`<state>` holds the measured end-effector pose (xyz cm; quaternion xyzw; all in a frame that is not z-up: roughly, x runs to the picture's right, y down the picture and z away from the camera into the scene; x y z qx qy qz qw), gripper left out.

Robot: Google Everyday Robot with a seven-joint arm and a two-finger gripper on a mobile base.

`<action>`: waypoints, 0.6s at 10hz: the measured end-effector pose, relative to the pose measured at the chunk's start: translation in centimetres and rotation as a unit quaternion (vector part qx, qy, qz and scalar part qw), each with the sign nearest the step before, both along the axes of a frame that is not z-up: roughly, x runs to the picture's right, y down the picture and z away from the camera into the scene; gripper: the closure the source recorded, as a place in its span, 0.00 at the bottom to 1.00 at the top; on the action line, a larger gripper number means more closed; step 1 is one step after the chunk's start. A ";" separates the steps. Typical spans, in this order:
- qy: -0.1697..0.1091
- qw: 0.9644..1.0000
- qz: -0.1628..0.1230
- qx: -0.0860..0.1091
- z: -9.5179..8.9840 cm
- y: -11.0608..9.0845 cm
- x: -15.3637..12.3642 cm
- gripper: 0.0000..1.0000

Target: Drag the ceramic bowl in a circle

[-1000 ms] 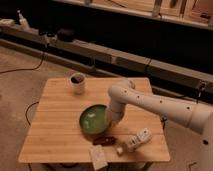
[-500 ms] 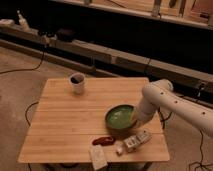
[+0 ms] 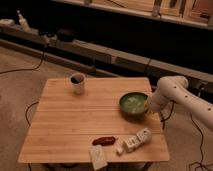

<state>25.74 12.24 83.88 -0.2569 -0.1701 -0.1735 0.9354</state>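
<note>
Front edge of the wooden table (image 3: 65, 135): a pale flat packet (image 3: 98, 157), a dark red item (image 3: 103, 141) just behind it, and a white bottle (image 3: 135, 141) lying on its side to the right. Further back, right side – the ceramic bowl (image 3: 133, 103), green, pale speckled inside, contents unclear. The gripper (image 3: 147, 104) sits at its right rim, clamped onto the rim. Far left – a white cup (image 3: 77, 83) with something dark inside.
</note>
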 end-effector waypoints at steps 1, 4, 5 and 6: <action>-0.003 1.000 -0.005 0.008 1.2 -1.2 -0.1 1.00; -0.024 0.998 -0.057 0.029 4.2 -5.3 -4.1 1.00; -0.047 0.995 -0.085 0.035 5.0 -6.5 -7.9 1.00; -0.069 0.991 -0.107 0.038 5.7 -7.0 -11.5 1.00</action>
